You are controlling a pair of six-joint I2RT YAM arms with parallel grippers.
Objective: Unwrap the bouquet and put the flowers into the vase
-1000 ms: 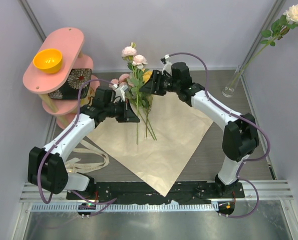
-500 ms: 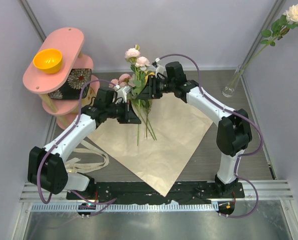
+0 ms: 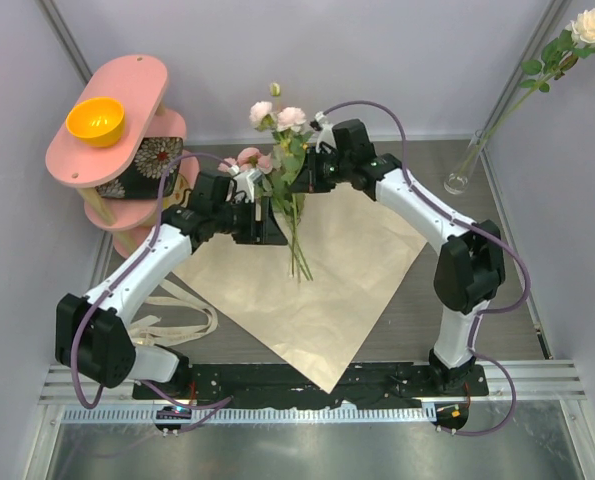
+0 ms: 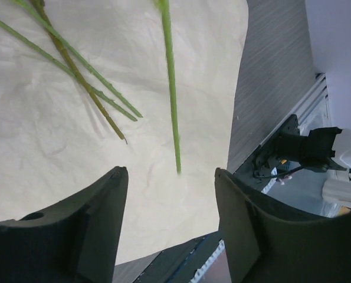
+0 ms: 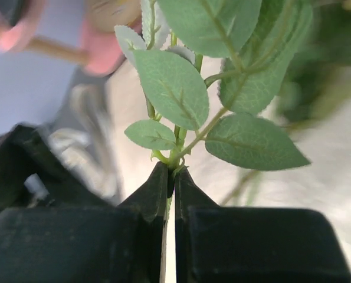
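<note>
Handover just made: left pincer (image 4: 169, 177) has let go and stands open; right pincer (image 5: 170, 177) has clamped shut on the long-stemmed pink and cream flowers (image 3: 291, 118), above the tan kraft paper sheet (image 3: 327, 290) at the worktop (image 3: 432, 310) far-middle. Next likely a carry to the slim clear glass vase (image 3: 460, 178), far-right corner.

Right-side counter (image 3: 402, 320) toward the vase (image 3: 459, 178) was crossed only by the right arm (image 3: 427, 215). Centre was blocked by flowers (image 3: 289, 190), left tool (image 3: 268, 224) and right tool (image 3: 299, 175). Far left was occupied by the pink shelf (image 3: 107, 130).
</note>
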